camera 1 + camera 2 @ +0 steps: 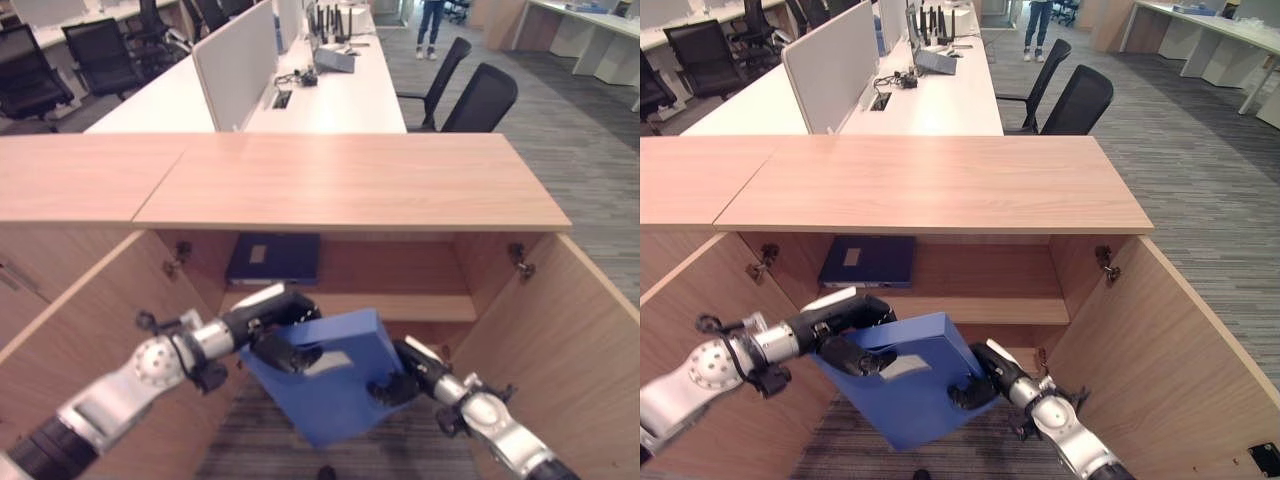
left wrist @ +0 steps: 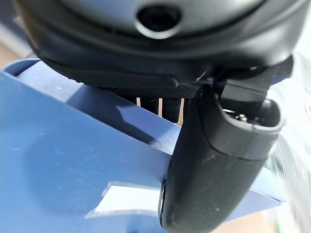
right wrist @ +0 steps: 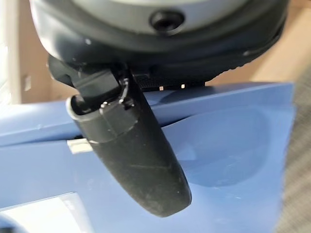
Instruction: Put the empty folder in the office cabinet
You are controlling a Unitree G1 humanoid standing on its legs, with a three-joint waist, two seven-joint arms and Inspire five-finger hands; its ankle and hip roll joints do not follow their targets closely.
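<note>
I hold the blue folder [image 1: 335,385] between both hands, tilted, before the open cabinet [image 1: 350,185] | left hand [image 1: 275,325] clamped on its edge, thumb on top | right hand [image 1: 398,378] gripping opposite edge (dark folder [image 1: 274,257] shelved beyond)

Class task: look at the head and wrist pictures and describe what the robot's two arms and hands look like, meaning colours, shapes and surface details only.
Both arms are silver-grey metal segments joined by rounded joints with black collars and fittings. Each ends in a dark hand: the left hand and the right hand have glossy black casings. Close up, each thumb is a thick, rounded black cylinder, and a round recessed screw hole sits in each palm housing.
</note>
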